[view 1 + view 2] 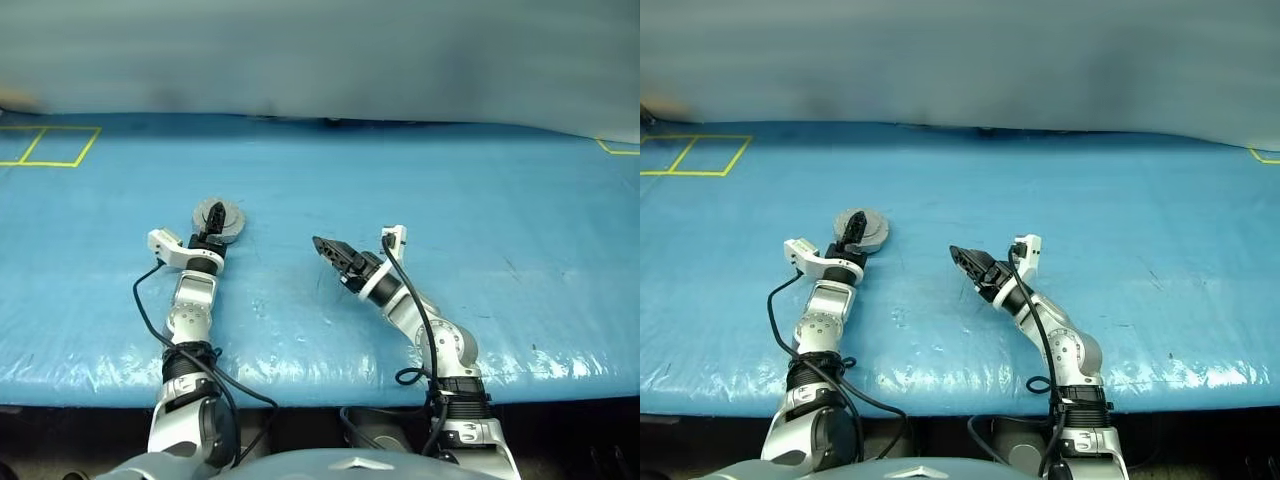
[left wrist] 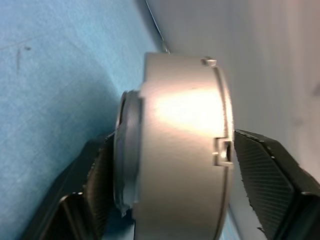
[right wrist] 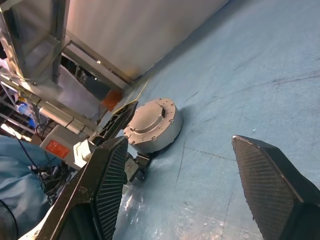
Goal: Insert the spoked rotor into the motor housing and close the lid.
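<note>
Silver motor housing [image 2: 180,150], lid [image 3: 150,119] shut, sits between my left tool's [image 1: 212,222] spread fingers on the blue surface [image 1: 450,200]. My right tool [image 1: 330,250] is wide, empty.

A lab or workshop: blue-covered workbench [image 1: 420,190] with yellow tape squares [image 1: 50,147], metal racking [image 3: 35,65] behind.

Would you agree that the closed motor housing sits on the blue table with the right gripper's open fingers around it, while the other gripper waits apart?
Not quite: it is the left gripper whose open fingers straddle the motor housing, as the left wrist view shows. The right gripper waits apart, open and empty. The lid is closed, and the housing sits on the blue table.
</note>
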